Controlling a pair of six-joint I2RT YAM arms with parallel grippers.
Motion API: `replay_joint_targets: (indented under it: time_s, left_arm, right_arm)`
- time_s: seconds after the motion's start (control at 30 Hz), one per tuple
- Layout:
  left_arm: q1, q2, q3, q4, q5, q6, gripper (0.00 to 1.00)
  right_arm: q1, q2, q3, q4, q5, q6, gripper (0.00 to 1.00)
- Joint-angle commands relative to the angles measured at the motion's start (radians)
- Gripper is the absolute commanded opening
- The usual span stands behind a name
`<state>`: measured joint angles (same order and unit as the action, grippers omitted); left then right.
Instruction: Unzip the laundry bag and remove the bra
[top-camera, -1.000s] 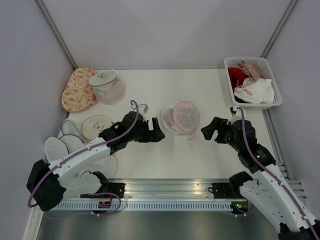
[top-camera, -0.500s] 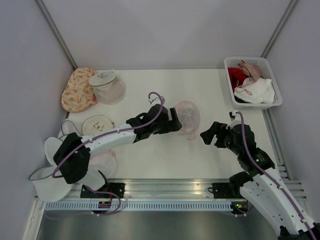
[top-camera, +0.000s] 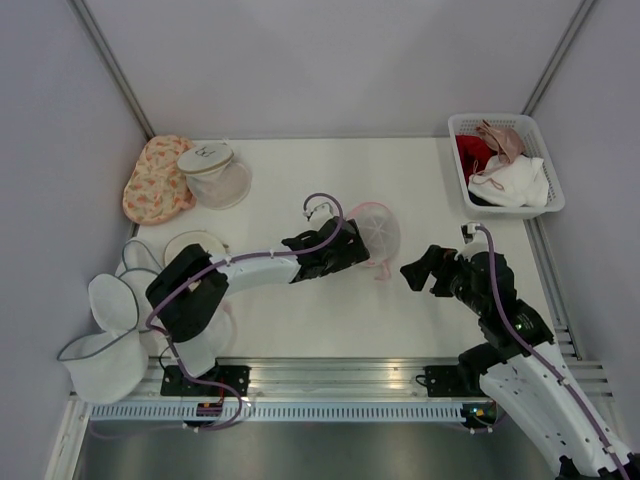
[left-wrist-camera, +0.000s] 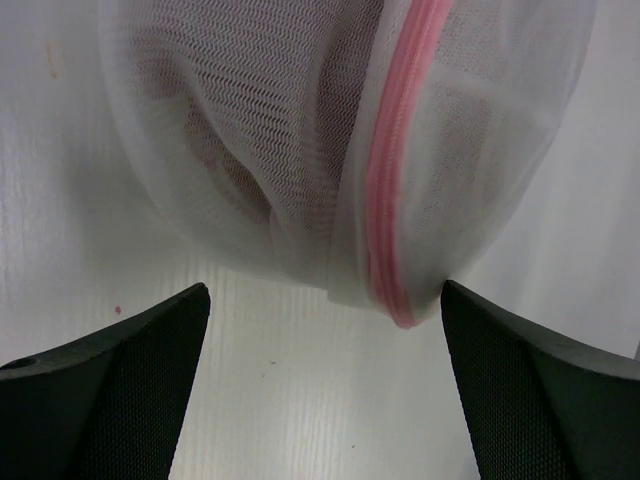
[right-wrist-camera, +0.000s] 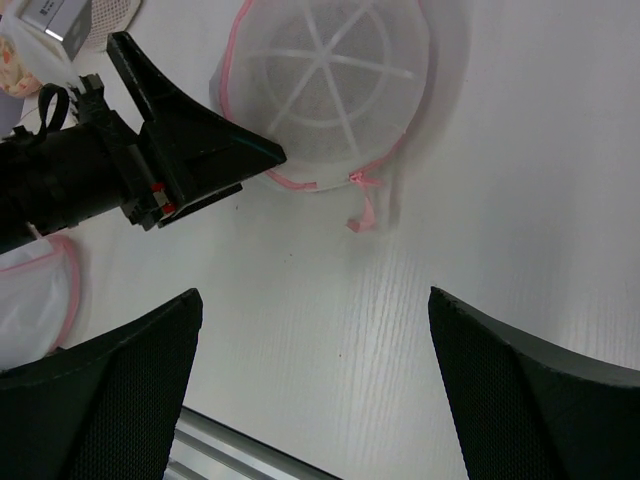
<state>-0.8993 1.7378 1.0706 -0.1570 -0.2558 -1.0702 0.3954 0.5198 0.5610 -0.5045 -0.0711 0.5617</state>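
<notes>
Just beside the laundry bag (top-camera: 376, 227), left claw (top-camera: 352, 249) agape.

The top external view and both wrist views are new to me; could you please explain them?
Two robot arms are bolted at the near edge of a table. The overhead picture looks down from behind them; each other picture comes from a wrist camera, its own dark fingers at the bottom. The left gripper, open, faces the pink-rimmed mesh laundry bag; the right gripper, open, hangs apart from it. Neither holds anything. A basket of garments stands far right.
</notes>
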Motion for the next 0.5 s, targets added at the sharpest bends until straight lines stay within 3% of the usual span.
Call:
replay_joint_targets:
  time_s: [0.0, 0.17, 0.37, 0.47]
  left_arm:
    - [-0.009, 0.022, 0.023, 0.151, -0.054, -0.077, 0.99]
    - [-0.018, 0.048, 0.025, 0.24, -0.02, -0.12, 0.98]
    - [-0.029, 0.088, 0.037, 0.215, -0.039, -0.162, 0.95]
    - [-0.026, 0.117, 0.054, 0.201, -0.069, -0.172, 0.89]
  right_arm:
    - [0.002, -0.026, 0.01, 0.006, -0.016, 0.006, 0.98]
    - [0.002, -0.055, 0.01, -0.022, -0.013, -0.002, 0.98]
    - [0.002, -0.069, 0.02, -0.032, -0.009, 0.0, 0.98]
    - [0.002, -0.073, 0.023, -0.034, -0.015, 0.001, 0.98]
